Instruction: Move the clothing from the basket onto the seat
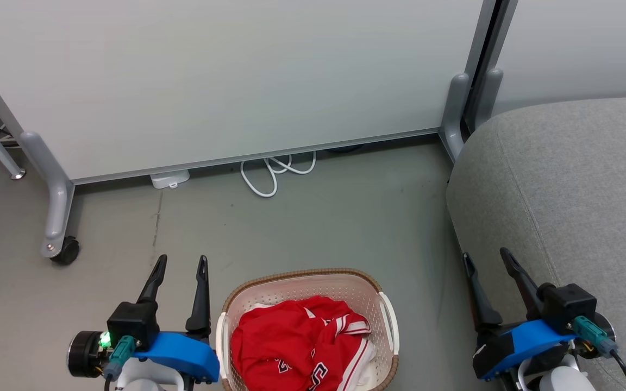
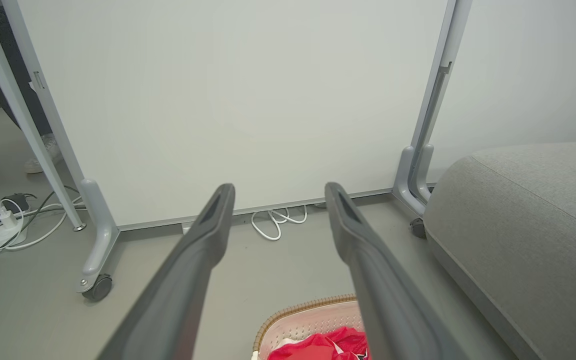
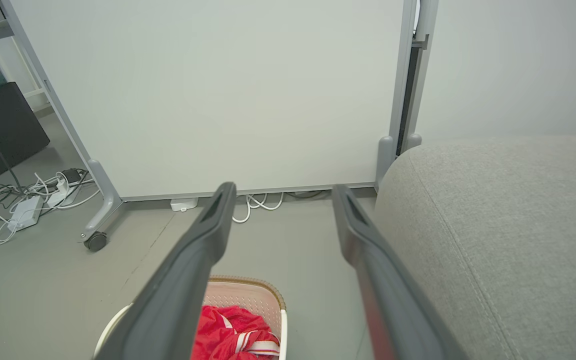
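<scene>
Red clothing (image 1: 296, 342) sits bunched in the basket (image 1: 313, 286) on the floor (image 1: 345, 217), the seat (image 1: 574, 190) near on its right; left gripper (image 1: 181, 262) and right gripper (image 1: 484, 255) hover either side, fingers spread wide, both empty

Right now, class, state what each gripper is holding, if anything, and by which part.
Nothing is held. The left gripper and right gripper are both open and empty; the clothing lies in the basket.
</scene>
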Tool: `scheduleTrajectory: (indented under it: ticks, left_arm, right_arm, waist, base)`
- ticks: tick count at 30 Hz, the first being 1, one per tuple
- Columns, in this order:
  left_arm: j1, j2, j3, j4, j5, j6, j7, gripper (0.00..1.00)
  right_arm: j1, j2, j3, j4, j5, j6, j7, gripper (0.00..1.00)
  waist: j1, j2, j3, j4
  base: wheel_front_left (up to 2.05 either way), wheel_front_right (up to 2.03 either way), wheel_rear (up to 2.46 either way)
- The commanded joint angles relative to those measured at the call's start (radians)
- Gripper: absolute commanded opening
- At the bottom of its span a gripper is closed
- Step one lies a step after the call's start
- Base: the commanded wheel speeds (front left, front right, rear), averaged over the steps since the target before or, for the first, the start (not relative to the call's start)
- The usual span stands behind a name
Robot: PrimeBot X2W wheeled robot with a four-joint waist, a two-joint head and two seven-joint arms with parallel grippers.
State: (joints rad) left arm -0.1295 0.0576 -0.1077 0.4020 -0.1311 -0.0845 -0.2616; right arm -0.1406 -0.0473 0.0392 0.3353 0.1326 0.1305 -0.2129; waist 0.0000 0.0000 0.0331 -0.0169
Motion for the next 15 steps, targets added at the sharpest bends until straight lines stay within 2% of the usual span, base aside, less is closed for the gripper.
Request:
scheduleTrajectory:
  ticks: [1, 8, 15]
  left_arm:
    - [-0.01, 0.0, 0.001, 0.001, -0.001, 0.002, -0.005, 1.0]
    - [-0.003, 0.0, -0.004, 0.014, 0.0, -0.002, -0.005, 1.0]
    - [-0.049, 0.016, -0.018, 0.066, 0.01, -0.012, -0.005, 1.0]
  right_arm:
    - [-0.013, -0.006, 0.001, 0.001, -0.005, 0.0, -0.006, 1.0]
    - [-0.023, -0.005, 0.026, -0.008, 0.005, 0.0, 0.0, 1.0]
    - [-0.068, -0.005, 0.065, -0.037, 0.003, 0.0, 0.009, 1.0]
  waist:
    - [0.0, 0.0, -0.001, 0.0]
    - [0.0, 0.0, 0.019, -0.023]
    - [0.0, 0.0, 0.12, -0.091]
  base:
    - [0.0, 0.0, 0.0]
    - [0.0, 0.0, 0.0]
    - [0.0, 0.0, 0.0]
